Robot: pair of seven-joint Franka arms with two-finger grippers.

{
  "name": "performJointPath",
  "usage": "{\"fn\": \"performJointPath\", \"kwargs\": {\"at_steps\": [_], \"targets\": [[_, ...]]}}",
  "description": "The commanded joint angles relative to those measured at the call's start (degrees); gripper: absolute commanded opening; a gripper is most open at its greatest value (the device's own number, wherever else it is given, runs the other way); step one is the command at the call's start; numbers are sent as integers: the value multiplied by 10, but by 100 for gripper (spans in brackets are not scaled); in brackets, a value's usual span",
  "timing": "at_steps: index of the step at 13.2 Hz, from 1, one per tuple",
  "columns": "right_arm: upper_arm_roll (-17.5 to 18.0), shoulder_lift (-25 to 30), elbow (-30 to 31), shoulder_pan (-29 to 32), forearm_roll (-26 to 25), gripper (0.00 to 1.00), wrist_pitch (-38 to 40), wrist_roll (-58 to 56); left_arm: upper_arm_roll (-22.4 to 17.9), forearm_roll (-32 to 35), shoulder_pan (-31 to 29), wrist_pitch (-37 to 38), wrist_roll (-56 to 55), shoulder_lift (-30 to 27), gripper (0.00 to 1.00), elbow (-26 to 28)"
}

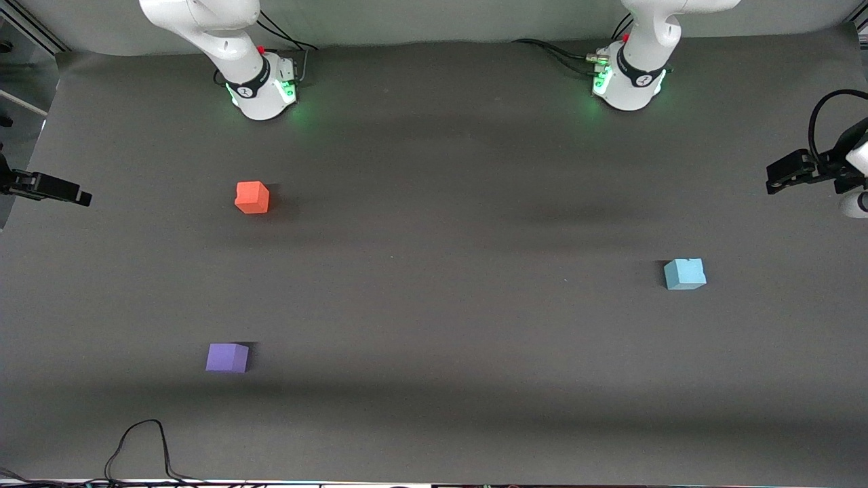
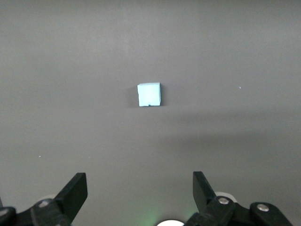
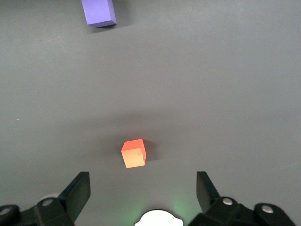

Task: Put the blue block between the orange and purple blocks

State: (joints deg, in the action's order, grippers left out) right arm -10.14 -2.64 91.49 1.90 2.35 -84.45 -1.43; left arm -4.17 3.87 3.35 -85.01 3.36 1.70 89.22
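The blue block (image 1: 685, 274) sits alone on the dark mat toward the left arm's end; it also shows in the left wrist view (image 2: 149, 94). The orange block (image 1: 252, 197) sits toward the right arm's end, and the purple block (image 1: 228, 357) lies nearer to the front camera than it. Both also show in the right wrist view, orange (image 3: 134, 153) and purple (image 3: 99, 12). My left gripper (image 2: 139, 181) is open and empty, high over the mat, apart from the blue block. My right gripper (image 3: 143, 181) is open and empty, high over the mat apart from the orange block.
The two arm bases (image 1: 261, 88) (image 1: 630, 81) stand at the table's back edge. A black cable (image 1: 146, 440) loops onto the mat at the edge nearest the front camera. Wide bare mat (image 1: 441, 285) lies between the blue block and the other two.
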Motion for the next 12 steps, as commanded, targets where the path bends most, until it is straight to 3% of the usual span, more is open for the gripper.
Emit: {"fn": "performJointPath", "kwargs": {"at_steps": [1,6,9,12], "targets": [[-1,-2,4,-10,-9,100,-3,-2,7,-3,-10,20,16,12,100,-24],[-1,-2,-1,-27,14,100,-19,6,5,-25,-30,3,17,18,100,8],[-1,-4,5,-51,14,100,-17,-3,5,-26,-47,-57,17,13,100,87],[-1,3,5,-65,9,100,-20,-3,5,-26,-48,-165,20,17,100,186]]}}
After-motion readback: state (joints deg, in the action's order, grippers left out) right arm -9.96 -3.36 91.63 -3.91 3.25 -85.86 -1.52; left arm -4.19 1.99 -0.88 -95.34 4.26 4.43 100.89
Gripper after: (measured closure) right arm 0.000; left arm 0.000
